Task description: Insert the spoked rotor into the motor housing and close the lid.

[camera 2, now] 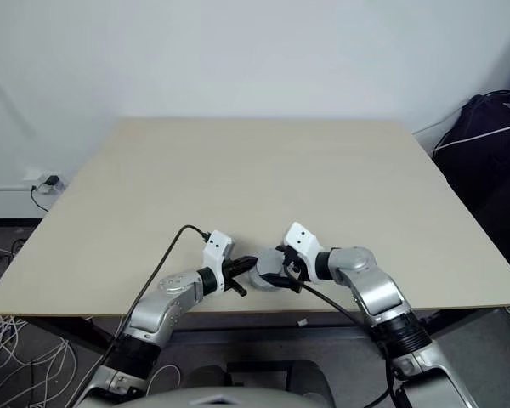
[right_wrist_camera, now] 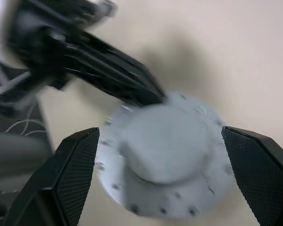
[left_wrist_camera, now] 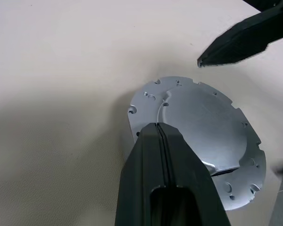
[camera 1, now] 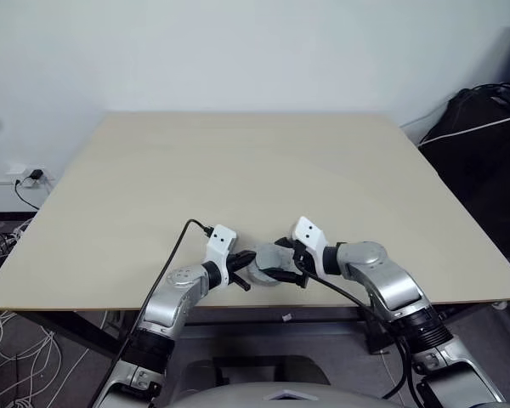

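Observation:
A silvery round metal disc (left_wrist_camera: 203, 117) with a raised middle and a flange of small holes lies flat on the table near its front edge; I take it for the lid (camera 1: 262, 270). My left gripper (left_wrist_camera: 158, 126) is shut, and its tips rest over the disc's near rim without holding it. My right gripper (right_wrist_camera: 160, 133) is open, with one finger on each side of the disc. Whether its pads touch the disc I cannot tell. One right finger (left_wrist_camera: 236, 42) hangs just beyond the disc's far side. The spoked rotor and the motor housing are hidden.
The pale wooden table (camera 1: 238, 170) stretches bare beyond the grippers. Its front edge (camera 1: 85, 304) runs just in front of the disc. A black bag with a white cable (camera 1: 480, 127) sits off the right side. Loose cables (camera 1: 0, 255) lie on the floor at the left.

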`<action>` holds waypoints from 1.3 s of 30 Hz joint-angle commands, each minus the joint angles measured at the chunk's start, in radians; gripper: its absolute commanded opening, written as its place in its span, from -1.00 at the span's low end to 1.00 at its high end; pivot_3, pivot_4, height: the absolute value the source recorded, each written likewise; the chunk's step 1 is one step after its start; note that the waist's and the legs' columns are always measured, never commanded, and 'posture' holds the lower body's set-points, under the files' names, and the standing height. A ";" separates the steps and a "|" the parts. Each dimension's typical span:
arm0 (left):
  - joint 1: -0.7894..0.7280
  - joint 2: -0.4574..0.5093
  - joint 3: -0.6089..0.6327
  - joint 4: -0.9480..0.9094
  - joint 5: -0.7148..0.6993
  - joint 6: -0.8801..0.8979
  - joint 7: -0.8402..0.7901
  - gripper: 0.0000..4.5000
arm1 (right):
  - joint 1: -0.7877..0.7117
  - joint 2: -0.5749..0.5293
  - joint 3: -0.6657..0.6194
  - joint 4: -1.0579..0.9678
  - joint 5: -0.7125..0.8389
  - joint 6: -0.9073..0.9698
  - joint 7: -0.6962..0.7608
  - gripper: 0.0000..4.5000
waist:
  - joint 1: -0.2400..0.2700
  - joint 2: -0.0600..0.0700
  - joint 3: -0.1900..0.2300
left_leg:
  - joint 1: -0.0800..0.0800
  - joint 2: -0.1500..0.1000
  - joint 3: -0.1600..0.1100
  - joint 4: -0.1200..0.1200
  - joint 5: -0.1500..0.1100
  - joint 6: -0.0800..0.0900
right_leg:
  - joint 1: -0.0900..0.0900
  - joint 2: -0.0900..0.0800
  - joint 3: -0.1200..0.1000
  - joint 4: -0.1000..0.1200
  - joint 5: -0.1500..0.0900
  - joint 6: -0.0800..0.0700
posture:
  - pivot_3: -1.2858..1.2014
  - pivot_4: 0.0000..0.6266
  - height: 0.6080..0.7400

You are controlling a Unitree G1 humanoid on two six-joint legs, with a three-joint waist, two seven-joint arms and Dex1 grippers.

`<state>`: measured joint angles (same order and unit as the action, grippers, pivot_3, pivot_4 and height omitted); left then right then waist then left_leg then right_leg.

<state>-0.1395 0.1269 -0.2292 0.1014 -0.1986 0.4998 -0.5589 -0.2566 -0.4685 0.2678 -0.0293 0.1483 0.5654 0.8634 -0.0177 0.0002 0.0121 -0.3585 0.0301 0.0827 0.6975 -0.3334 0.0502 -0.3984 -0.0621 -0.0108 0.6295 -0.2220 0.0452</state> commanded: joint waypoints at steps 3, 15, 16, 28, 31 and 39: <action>-0.006 -0.001 -0.026 0.020 0.008 0.016 -0.013 -1.00 | -0.001 -0.018 -0.071 -0.058 0.023 0.099 -0.061 0.99 | 0.004 0.000 0.000 | -0.001 0.000 0.000 0.000 0.000 0.001 | 0.000 0.000 0.000 -0.001 0.000 0.000 | 0.03 -1.00 1.00; -0.010 -0.007 -0.028 0.031 0.007 0.009 -0.018 -1.00 | 0.039 0.003 -0.132 -0.064 0.107 0.343 -0.132 0.99 | 0.006 0.000 0.000 | -0.001 -0.001 0.000 0.000 -0.001 0.002 | 0.000 -0.001 0.000 -0.002 0.000 0.000 | 0.03 -1.00 1.00; -0.010 -0.007 -0.028 0.032 0.007 0.009 -0.018 -1.00 | 0.041 0.016 -0.146 -0.063 0.124 0.379 -0.146 0.99 | 0.006 0.000 0.000 | -0.001 -0.001 0.000 0.000 -0.001 0.002 | 0.000 -0.001 0.000 -0.002 0.000 0.000 | 0.03 -1.00 1.00; -0.001 -0.007 -0.027 0.024 0.006 0.012 -0.019 -1.00 | -0.019 0.224 -0.407 -0.029 0.280 0.662 -0.343 0.99 | -0.003 0.002 -0.001 | -0.001 0.000 0.000 0.000 -0.001 0.001 | 0.000 -0.001 0.000 -0.001 0.001 0.001 | 0.03 -1.00 1.00; 0.001 -0.007 -0.026 0.022 0.005 0.012 -0.019 -1.00 | -0.051 0.271 -0.491 -0.011 0.314 0.709 -0.385 0.99 | -0.003 0.003 -0.001 | -0.001 0.000 0.000 0.000 0.000 0.001 | 0.000 -0.001 0.000 -0.001 0.002 0.002 | 0.03 -1.00 1.00; 0.005 -0.009 -0.026 0.022 0.003 0.010 -0.018 -1.00 | -0.062 0.243 -0.495 0.010 0.330 0.702 -0.405 0.99 | 0.004 0.006 -0.002 | -0.003 -0.001 0.000 0.000 -0.002 0.003 | 0.000 -0.001 0.000 -0.004 0.002 0.003 | 0.03 -1.00 1.00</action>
<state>-0.1412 0.1193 -0.2376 0.1117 -0.1998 0.4943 -0.5752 -0.3046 -0.2192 -0.2270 -0.0088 0.4607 1.2749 0.4578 -0.0132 0.0059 0.0096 -0.3617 0.0285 0.0834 0.6975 -0.3351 0.0531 -0.3989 -0.0631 -0.0104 0.6256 -0.2199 0.0478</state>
